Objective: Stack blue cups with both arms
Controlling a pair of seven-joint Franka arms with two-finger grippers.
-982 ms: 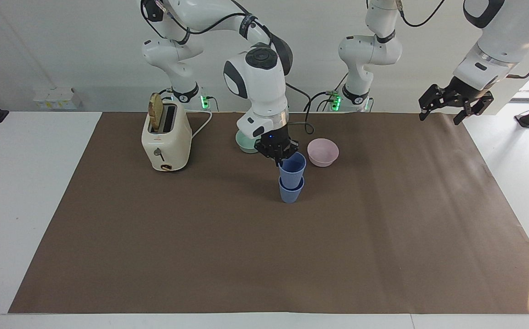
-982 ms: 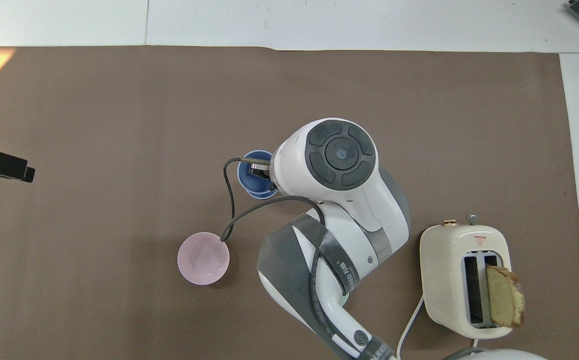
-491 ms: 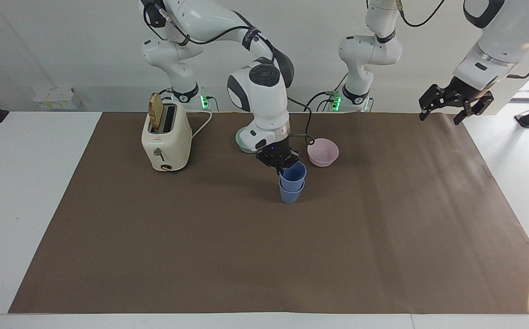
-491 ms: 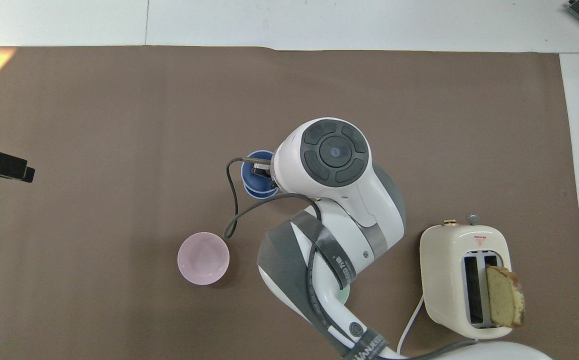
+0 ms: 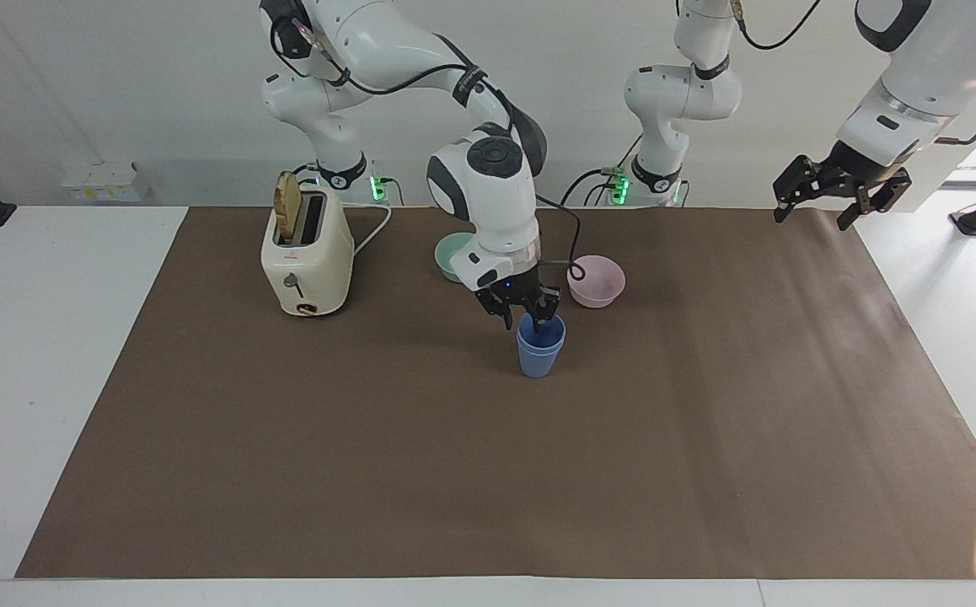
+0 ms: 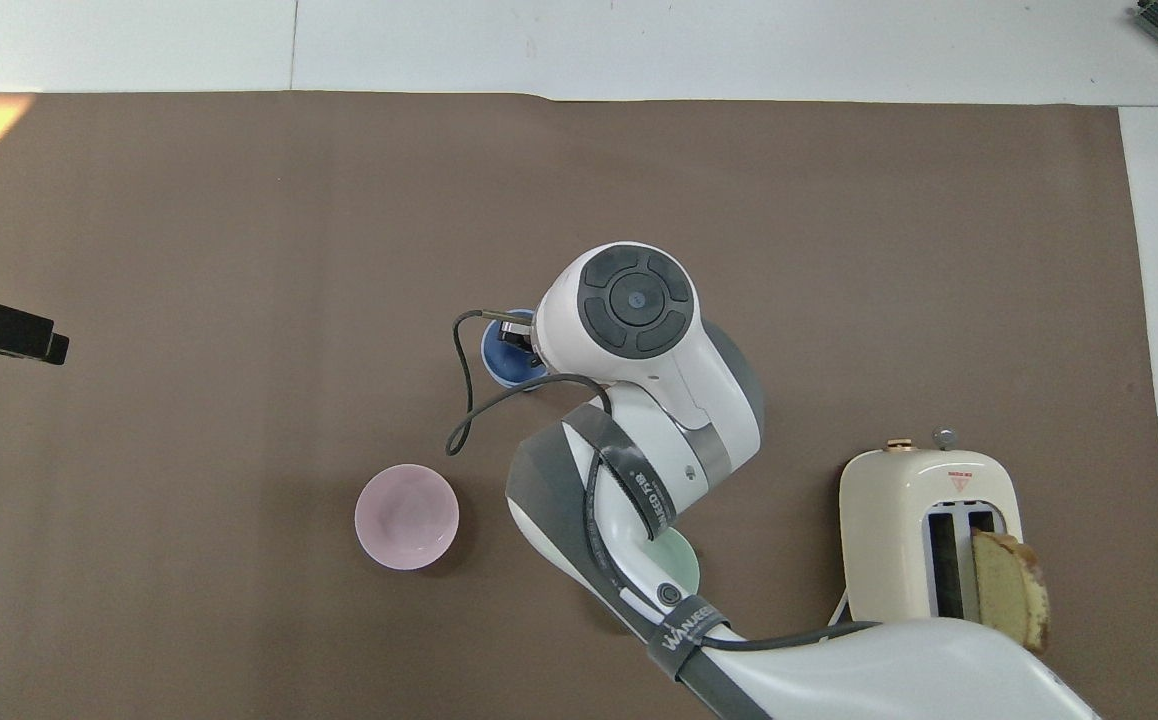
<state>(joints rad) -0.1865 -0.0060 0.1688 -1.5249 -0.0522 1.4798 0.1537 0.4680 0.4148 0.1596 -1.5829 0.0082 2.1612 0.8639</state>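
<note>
The blue cups [image 5: 540,347] stand upright near the middle of the desk [image 5: 488,472], one nested deep inside the other, their long axis vertical and the mouths facing up; only a thin rim of the inner cup shows above the outer one. The right gripper [image 5: 528,314] is just over the mouth of the stack, its fingers spread apart, one at each side of the rim, not clamping it. The pink bowl [image 5: 596,281] is beside the cups and nearer to the robots, toward the left arm's end. The teal bowl [image 5: 453,255] is also nearer to the robots, partly hidden by the right arm. The toaster [image 5: 307,253], with a slice of bread [image 5: 288,205] standing in it, is well apart toward the right arm's end. The left gripper [image 5: 840,187] waits in the air over the edge of the desk, released and holding nothing.
</note>
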